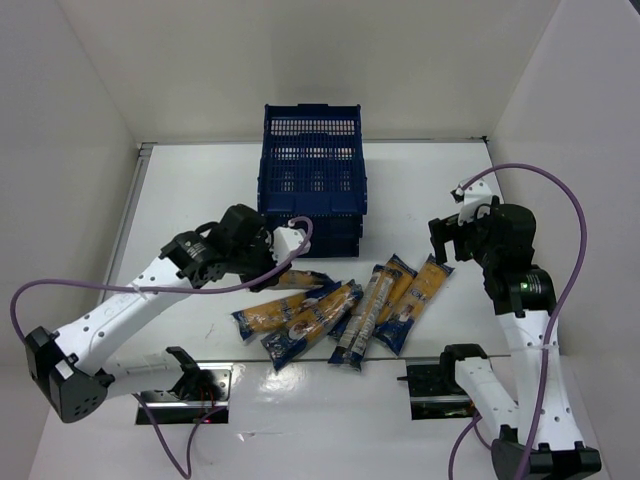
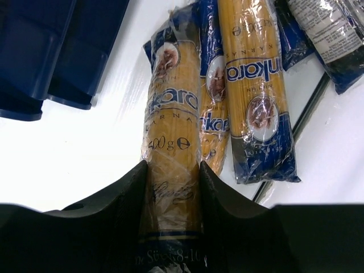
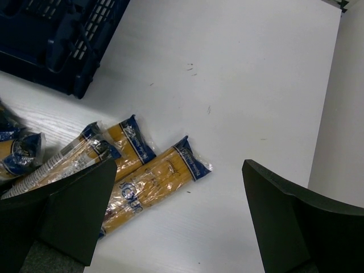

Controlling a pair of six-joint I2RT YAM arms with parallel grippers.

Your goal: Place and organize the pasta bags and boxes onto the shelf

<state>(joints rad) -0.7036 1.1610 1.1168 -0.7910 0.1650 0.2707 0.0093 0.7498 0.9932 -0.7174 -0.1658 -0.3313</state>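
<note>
White bench. Dark blue grid-walled shelf at far middle. About seven pasta packets fanned on bench in front of shelf. Print reads "nkara", "400 g". Left gripper clamped on one packet just beside shelf front. Right gripper spread wide, empty, near rightmost packet.

The pasta packets are glossy crinkled plastic, the shelf blue plastic, the table smooth white.
</note>
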